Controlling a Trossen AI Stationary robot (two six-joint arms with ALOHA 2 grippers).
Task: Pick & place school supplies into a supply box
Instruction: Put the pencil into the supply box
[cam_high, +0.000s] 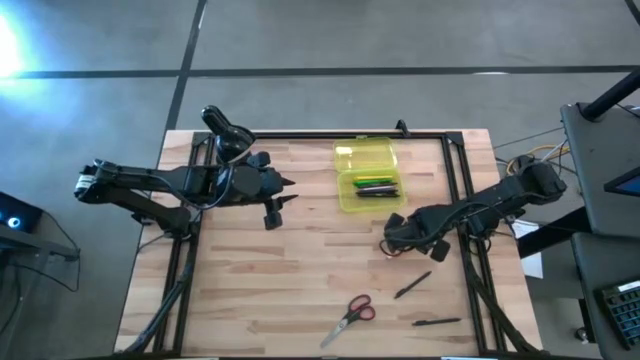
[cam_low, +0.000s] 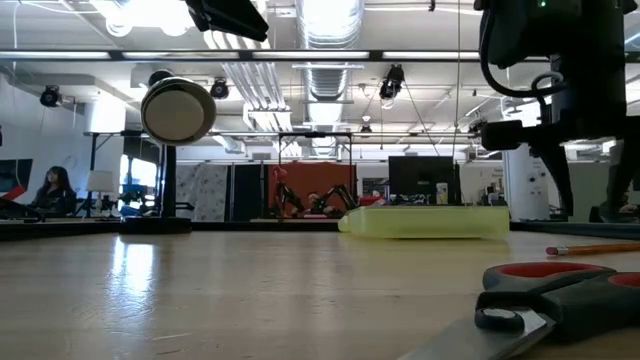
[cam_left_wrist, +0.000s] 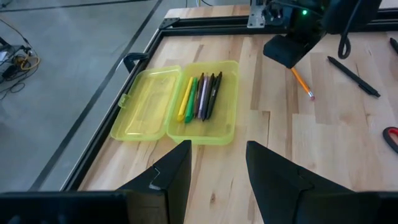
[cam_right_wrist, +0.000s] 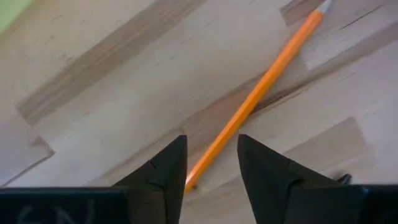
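Note:
The yellow-green supply box stands open near the table's far edge, its lid lying flat beside it; yellow, green, pink-purple and black pens lie inside. An orange pencil lies on the table. My right gripper is open and low over it, a finger on either side of one end; no touch shows. In the high view this gripper sits just near of the box. My left gripper is open and hovers left of the box. Red-handled scissors and two black pens lie toward the near edge.
A black frame rail runs along the table's far edge and down both sides. The low view has the scissors close to the camera, and farther off the pencil and the box. Bare wood lies left of the scissors.

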